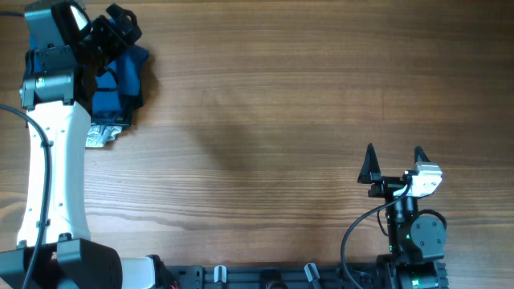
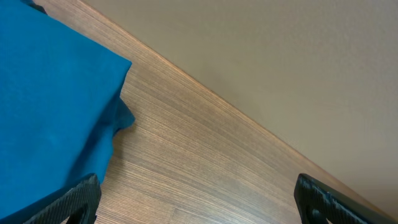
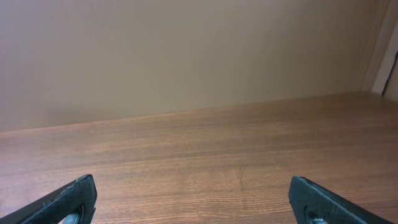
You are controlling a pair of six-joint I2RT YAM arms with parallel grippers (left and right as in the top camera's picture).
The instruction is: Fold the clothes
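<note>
Now, left end effector (image 2: pixel 198 200): jaws spread wide, nothing between them but bare wood.
Left end effector, position: hovering over the shirt heap in the overhead view, its arm reaching away from the base.
Shirt (image 1: pixel 120 76): blue, bunched in a loose heap on the table, lying under and beside the left end effector.
Shirt, seen from the left wrist: a smooth blue sheet on the left finger's (image 2: pixel 78 200) side, with that fingertip overlapping its lower edge. Whether they touch cannot be told.
Right end effector (image 1: pixel 393 164): jaws spread wide and holding nothing, fingertips pointing away from the base.
Shirt from the right end effector: well apart, far off to its left and further ahead.
Right wrist view: only wood grain ahead of the two fingertips, with a plain beige wall (image 3: pixel 186 50) beyond the far edge.
Pale scrap (image 1: pixel 100 135): light, patterned cloth poking out at the heap's near edge, on the base side of the left end effector. What it belongs to is unclear.
Table (image 1: pixel 273 104): brown wood grain.
</note>
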